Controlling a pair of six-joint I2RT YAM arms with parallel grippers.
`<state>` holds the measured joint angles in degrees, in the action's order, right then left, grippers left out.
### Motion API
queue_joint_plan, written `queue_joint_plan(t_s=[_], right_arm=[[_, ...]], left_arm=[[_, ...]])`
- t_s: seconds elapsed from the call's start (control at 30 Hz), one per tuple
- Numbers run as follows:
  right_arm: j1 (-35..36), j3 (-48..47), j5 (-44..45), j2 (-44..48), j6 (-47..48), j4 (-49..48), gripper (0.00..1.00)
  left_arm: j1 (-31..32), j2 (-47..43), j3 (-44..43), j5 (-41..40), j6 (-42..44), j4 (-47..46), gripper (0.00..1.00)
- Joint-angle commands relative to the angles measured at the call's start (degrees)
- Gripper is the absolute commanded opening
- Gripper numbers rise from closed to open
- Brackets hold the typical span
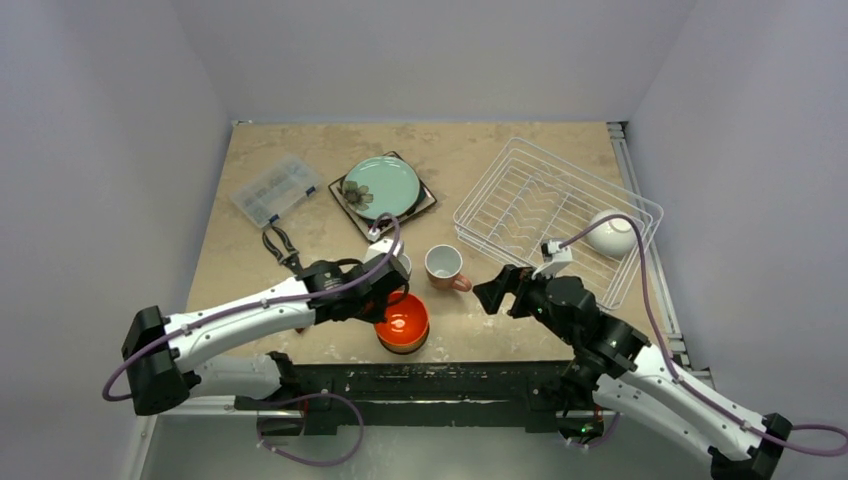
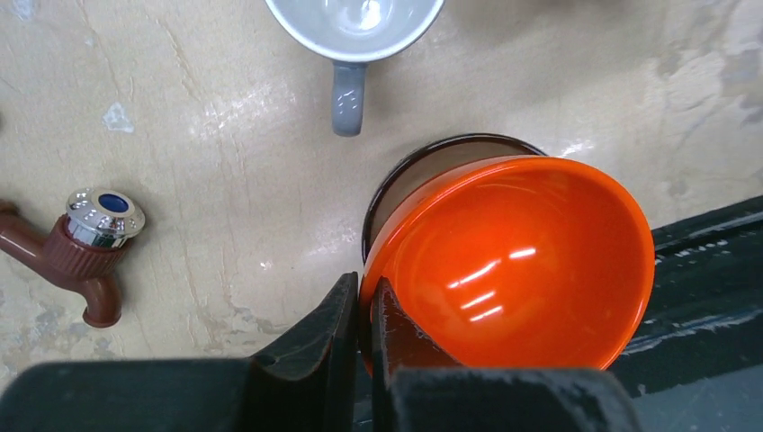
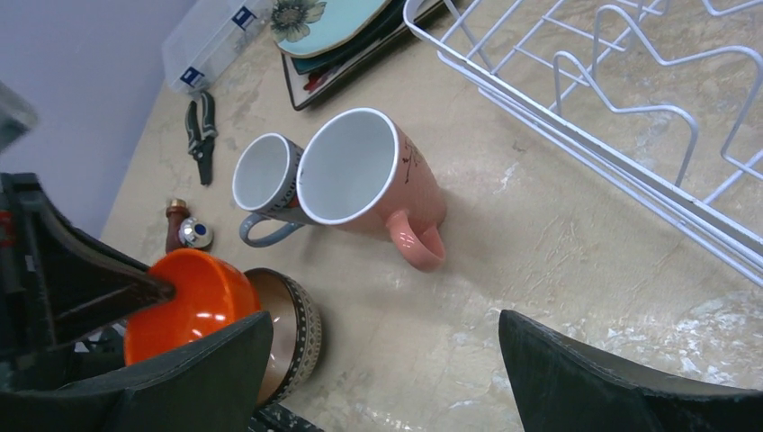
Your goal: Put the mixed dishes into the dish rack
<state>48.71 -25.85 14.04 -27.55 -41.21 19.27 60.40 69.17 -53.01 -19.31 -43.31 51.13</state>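
As L end effector [image 2: 364, 306] clamps orange bowl [image 2: 513, 261], brown bowl [image 2: 432, 166] beneath half-hidden; R end effector [image 3: 382, 328] agape, prob. empty.

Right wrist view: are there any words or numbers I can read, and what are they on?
Clear box: two blue labels, too small to read.
Pink mug: dark marks on its side, too blurred to read.
No other writing shows.

orange bowl [image 2: 513, 261] tilted in dark brown bowl [image 2: 409, 184] | pink mug [image 3: 369, 180] beside grey mug [image 3: 265, 175] | white bowl [image 1: 610, 235] seemingly in dish rack [image 1: 530, 195]
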Motion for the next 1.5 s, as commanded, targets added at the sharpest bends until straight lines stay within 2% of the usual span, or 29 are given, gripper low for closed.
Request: queue_joint_plan(t_s=[0.0, 0.2, 0.33, 0.43, 0.6, 0.77, 0.83, 0.93, 1.3, 1.47], right_arm=[[0.0, -1.3, 1.0, -2.2, -0.8, -0.6, 0.98], [0.0, -1.9, -4.8, -1.8, -7.5, -4.4, 0.99], [0.0, -2.1, -12.0, -1.1, -11.2, -11.2, 0.98], [0.0, -2.6, -17.4, -1.8, -11.2, -16.9, 0.98], [0.1, -5.5, -23.9, -5.5, -7.0, -21.3, 0.98], [1.0, -8.4, -26.9, -9.4, -3.8, -23.0, 0.98], [1.8, -8.5, -27.9, -10.0, -3.0, -26.1, 0.98], [4.0, -7.6, -28.4, -10.7, -1.0, -32.3, 0.98], [5.2, -7.3, -20.5, -18.0, 0.1, -47.6, 0.98], [5.1, -6.7, -15.1, -18.4, -1.6, -49.1, 0.98]], left_arm=[[0.1, -5.7, -4.8, 1.3, 1.5, 0.5, 0.00], [-3.3, -12.2, -8.6, 9.7, 9.6, -5.8, 0.00], [-13.4, -15.0, -11.0, 23.9, 13.6, -13.6, 0.00], [-18.9, -13.6, -14.0, 32.6, 14.4, -17.0, 0.00], [-21.7, -8.8, -20.1, 40.1, 15.0, -19.6, 0.00], [-24.4, -7.9, -17.2, 44.5, 17.7, -25.0, 0.00], [-26.1, -8.0, -14.4, 46.5, 18.6, -27.8, 0.00], [-31.3, -7.5, -12.3, 53.8, 16.7, -30.9, 0.00], [-33.3, -6.6, -12.6, 52.5, 19.7, -27.6, 0.00], [-33.3, -6.3, -12.6, 52.2, 19.9, -27.1, 0.00]])
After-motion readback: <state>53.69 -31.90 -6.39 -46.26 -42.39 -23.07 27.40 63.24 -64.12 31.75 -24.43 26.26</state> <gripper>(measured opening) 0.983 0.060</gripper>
